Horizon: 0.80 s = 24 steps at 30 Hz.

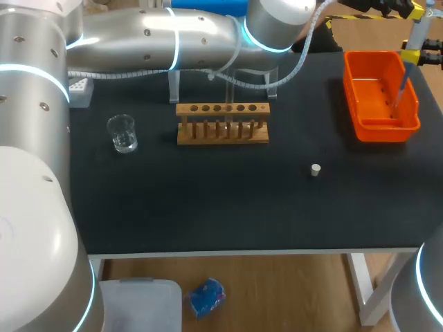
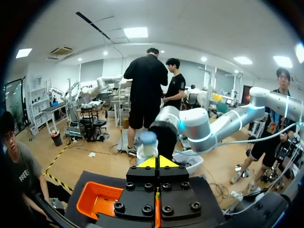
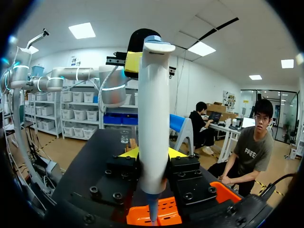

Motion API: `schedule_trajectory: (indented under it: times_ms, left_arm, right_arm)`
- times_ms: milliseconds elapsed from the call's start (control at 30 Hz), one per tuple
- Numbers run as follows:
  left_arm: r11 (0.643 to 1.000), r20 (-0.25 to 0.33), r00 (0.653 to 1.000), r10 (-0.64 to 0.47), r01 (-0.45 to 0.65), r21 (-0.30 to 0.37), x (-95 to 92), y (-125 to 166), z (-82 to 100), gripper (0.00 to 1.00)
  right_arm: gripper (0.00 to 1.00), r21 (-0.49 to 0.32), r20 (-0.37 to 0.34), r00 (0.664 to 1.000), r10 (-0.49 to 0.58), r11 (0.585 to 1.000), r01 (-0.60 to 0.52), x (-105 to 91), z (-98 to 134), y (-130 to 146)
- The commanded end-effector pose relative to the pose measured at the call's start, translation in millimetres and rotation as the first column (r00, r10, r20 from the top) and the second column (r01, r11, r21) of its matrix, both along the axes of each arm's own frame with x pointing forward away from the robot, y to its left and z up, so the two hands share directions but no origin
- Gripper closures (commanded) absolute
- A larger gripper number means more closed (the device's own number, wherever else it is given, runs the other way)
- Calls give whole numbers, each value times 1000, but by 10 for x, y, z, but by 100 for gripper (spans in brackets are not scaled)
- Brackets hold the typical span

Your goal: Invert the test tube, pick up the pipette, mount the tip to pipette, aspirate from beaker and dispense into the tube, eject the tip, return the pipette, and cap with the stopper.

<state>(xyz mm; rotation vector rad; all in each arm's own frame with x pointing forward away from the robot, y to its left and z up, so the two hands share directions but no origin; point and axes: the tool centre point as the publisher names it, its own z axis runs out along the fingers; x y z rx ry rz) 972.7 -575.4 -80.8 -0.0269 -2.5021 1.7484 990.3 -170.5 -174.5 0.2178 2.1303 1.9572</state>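
Observation:
My right gripper [image 3: 153, 154] is shut on the white pipette [image 3: 153, 109], held upright above the orange bin [image 3: 173, 213]. In the head view the pipette [image 1: 407, 72] stands at the far right, its thin lower end pointing into the bin [image 1: 382, 131]. My left arm reaches across the back of the table, and its gripper [image 2: 156, 162] is shut, its yellow tips right at the pipette's top [image 2: 148, 142]. The wooden tube rack [image 1: 221, 124] stands mid-table, the glass beaker [image 1: 122, 133] to its left. The small white stopper [image 1: 315, 170] lies alone in front right of the rack.
A clear stand [image 1: 223, 83] is behind the rack, under my left arm. A white tip box [image 1: 79, 90] sits at the back left. Black table surface lies bare along the front edge.

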Motion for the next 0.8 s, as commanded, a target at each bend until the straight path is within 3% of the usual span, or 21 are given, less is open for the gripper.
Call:
schedule_trajectory:
  times_ms: [33,500,800]
  left_arm:
    - [1000,-2,1000,-3,3,-7,27,-57,-98,100]
    - [1000,8,1000,4,-4,-20,7,0,-43,100]
    - [1000,3,1000,29,-29,7,-32,135,-70,100]
  right_arm:
    - [100,-12,-3,1000,4,1000,-4,-2,75,16]
    - [100,-12,-3,1000,4,1000,-4,-2,75,16]
    - [100,-12,-3,1000,4,1000,-4,-2,75,16]
